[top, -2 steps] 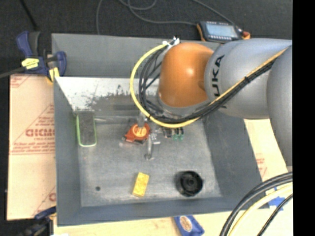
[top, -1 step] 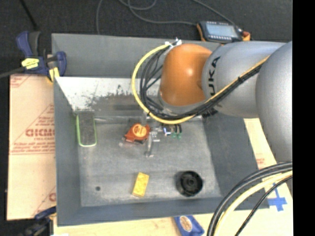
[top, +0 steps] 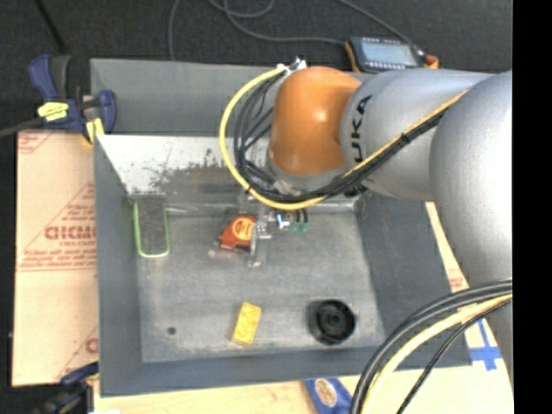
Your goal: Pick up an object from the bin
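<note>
- The gripper (top: 259, 247) hangs low over the middle of the grey metal bin (top: 116, 257). I cannot tell how wide it is open, or if it has hold of anything.
- Just beside it, on the side away from the arm, lies the small orange and black rounded thing (top: 235, 233).
- That thing looks hard, smooth and light. It may slip, so I think a squeeze across its narrow middle is best.
- Farther from the gripper lie a flat yellow block (top: 246, 323), a black round cap (top: 332, 321) and a clear box with a green rim (top: 152, 227).
</note>
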`<state>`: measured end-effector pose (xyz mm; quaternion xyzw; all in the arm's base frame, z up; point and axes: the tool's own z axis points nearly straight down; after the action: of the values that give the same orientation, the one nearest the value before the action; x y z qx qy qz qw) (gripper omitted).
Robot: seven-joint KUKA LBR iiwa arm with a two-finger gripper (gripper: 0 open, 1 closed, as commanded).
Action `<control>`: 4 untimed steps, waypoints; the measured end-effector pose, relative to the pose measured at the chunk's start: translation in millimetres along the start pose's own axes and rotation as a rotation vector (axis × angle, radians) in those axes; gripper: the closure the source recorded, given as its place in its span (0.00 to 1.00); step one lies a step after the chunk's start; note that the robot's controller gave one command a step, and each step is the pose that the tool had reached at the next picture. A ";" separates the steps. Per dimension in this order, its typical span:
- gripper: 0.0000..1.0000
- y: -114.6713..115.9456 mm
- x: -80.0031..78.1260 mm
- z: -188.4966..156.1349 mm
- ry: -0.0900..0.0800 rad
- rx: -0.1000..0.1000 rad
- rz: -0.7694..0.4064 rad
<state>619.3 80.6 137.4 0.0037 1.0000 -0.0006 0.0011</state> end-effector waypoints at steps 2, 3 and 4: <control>1.00 -27.8 16.3 43.9 -0.008 -0.004 0.057; 0.00 -38.6 37.5 32.8 0.002 -0.002 0.065; 0.00 -38.2 36.9 33.4 0.001 -0.002 0.066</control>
<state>582.2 42.6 104.0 0.0366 0.9993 0.0006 0.0006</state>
